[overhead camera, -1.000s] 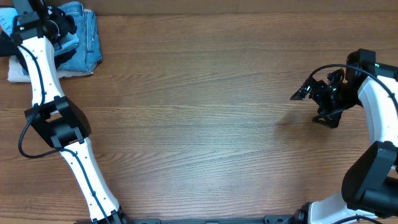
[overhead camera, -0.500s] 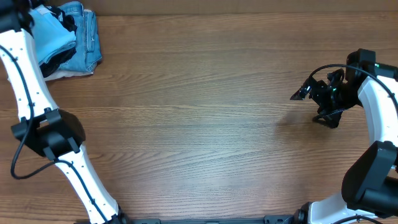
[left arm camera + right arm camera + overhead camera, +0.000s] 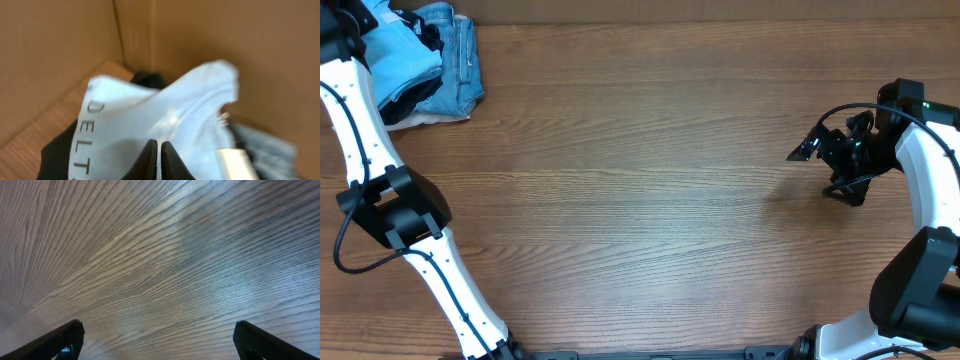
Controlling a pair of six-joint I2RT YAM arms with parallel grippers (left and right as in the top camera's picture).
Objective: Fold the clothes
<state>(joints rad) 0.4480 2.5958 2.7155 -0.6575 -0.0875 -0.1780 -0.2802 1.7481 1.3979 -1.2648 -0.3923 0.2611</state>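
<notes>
1. The left gripper [image 3: 159, 152] is nearly shut in front of the T-shirt [image 3: 165, 110], not holding it. In the left wrist view its two dark fingers meet tip to tip at the bottom of the frame, with the pale fabric lying beyond them.
2. The right gripper [image 3: 160, 341] is spread wide. Its fingers sit at opposite lower corners of the right wrist view with only bare wood grain between them. In the overhead view it [image 3: 812, 149] hangs over the right side of the table [image 3: 640, 200], well apart from the clothes.
3. The T-shirt [image 3: 402, 55] is at the far left back corner of the table, bunched on top of a small pile. The left arm reaches up to that corner, and the gripper itself is mostly cut off by the overhead frame's edge.
4. The T-shirt looks light sky-blue from above. Up close it is very pale, almost white, crumpled into soft folds and rising to a peak. Dark letters "D E L T" run along its left edge, and the picture is blurred.
5. A black garment [image 3: 55, 155] lies under the shirt, showing at its lower left.
6. Blue denim jeans [image 3: 462, 60] lie just beside the shirt on its right, touching the pile.
7. Plain brown panels [image 3: 210, 40] stand behind the pile.
</notes>
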